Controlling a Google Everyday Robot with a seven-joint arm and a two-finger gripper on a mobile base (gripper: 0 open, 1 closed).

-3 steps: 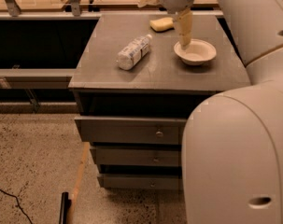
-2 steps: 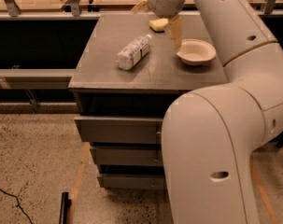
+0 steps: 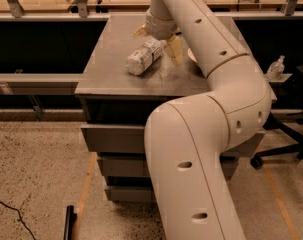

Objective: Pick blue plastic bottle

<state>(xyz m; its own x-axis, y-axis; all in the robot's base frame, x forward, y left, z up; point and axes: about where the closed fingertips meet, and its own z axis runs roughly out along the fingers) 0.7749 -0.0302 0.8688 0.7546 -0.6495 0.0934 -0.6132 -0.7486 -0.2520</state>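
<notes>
Tan jaws splayed above crinkly blue plastic bottle, matte tabletop

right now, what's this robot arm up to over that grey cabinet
The robot's arm reaches across the grey cabinet top. Its gripper is open at the far end of the blue plastic bottle, with one finger on each side of it. The bottle lies on its side on the cabinet top and is not yet gripped or lifted, so the pick is at the closing-in stage.
</notes>
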